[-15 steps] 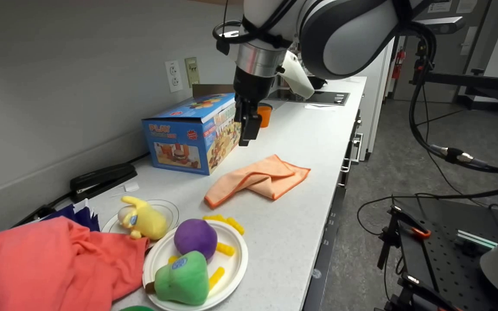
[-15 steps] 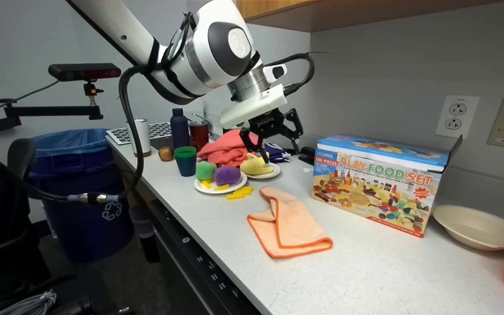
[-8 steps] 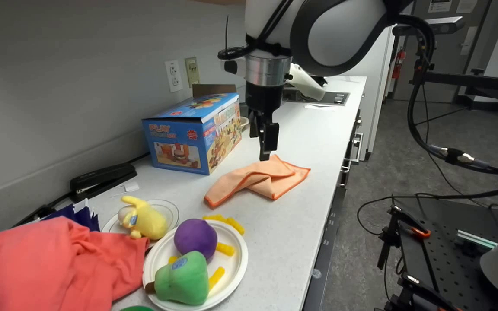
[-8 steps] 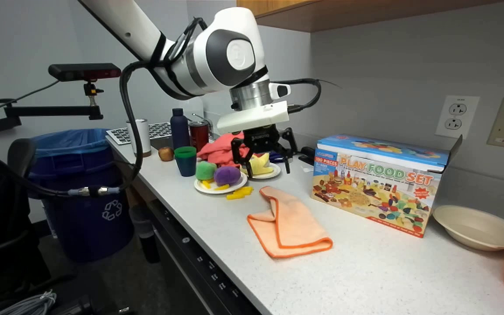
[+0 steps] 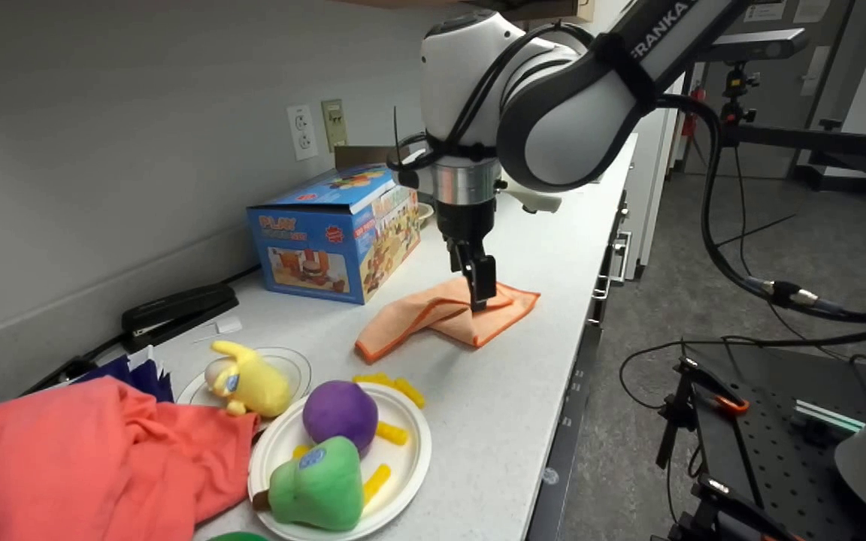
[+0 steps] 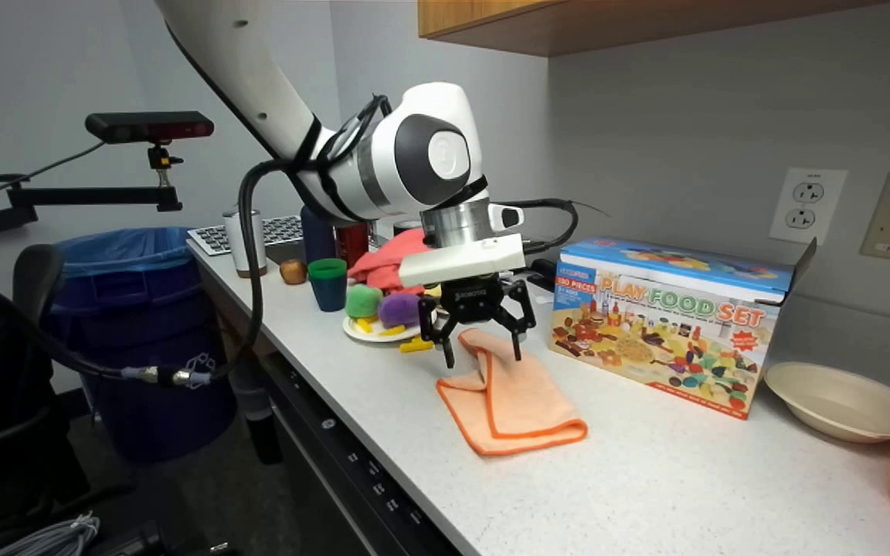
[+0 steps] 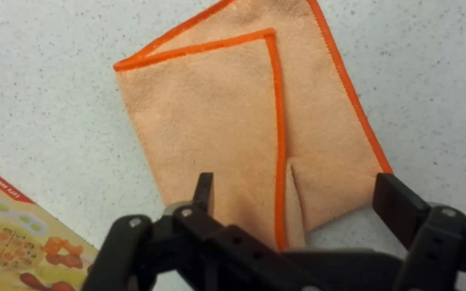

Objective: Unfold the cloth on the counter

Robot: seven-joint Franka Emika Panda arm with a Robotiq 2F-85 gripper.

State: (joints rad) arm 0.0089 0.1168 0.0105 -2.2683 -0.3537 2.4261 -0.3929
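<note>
Toy box (image 6: 665, 332) and 2 plates (image 5: 413, 469) near the folded cloth (image 6: 531, 401); pincer (image 6: 484, 361) above it, spread wide.

The site is a kitchen area equipped as a lab. A wooden wall cabinet (image 6: 568, 27) appears at the top of both exterior views. In an exterior view, an appliance control panel (image 6: 360, 475) runs beneath the desk (image 6: 646, 479). A perforated plate (image 5: 786, 458), lower right, and a mounted camera (image 5: 764, 46), upper right, appear in an exterior view.
</note>
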